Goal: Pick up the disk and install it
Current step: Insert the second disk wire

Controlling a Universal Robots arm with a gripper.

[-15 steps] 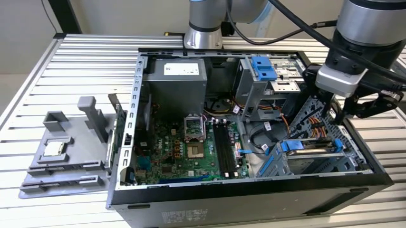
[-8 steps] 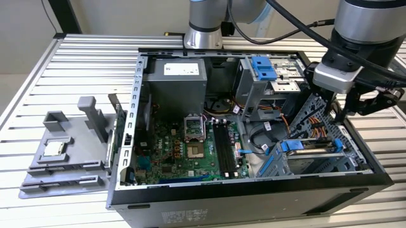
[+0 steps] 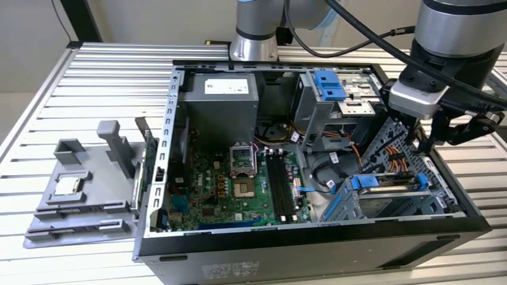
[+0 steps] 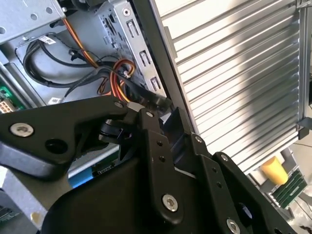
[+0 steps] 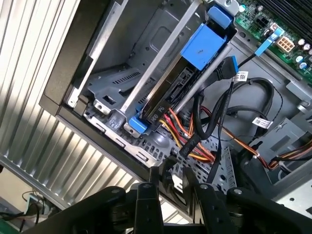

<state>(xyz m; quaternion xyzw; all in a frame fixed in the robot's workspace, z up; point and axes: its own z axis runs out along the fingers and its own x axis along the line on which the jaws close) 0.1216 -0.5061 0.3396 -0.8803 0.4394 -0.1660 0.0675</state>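
The disk lies in the drive bay at the corner of the open computer case on the exterior view's right, framed by its bright blue carrier. In the first wrist view the disk shows edge-on inside the grey metal cage, with the blue carrier's tabs at both ends. My gripper hangs just above and behind that bay, close to the case's side wall. Its black fingers stand a little apart over the top edge of the perforated case wall, apart from the disk. My gripper is open and holds nothing.
Orange and black cables run between the gripper and the bay. A second blue bracket sits in the upper cage. The motherboard fills the case's middle. A grey fixture with a small silver chip stands outside on the slatted table.
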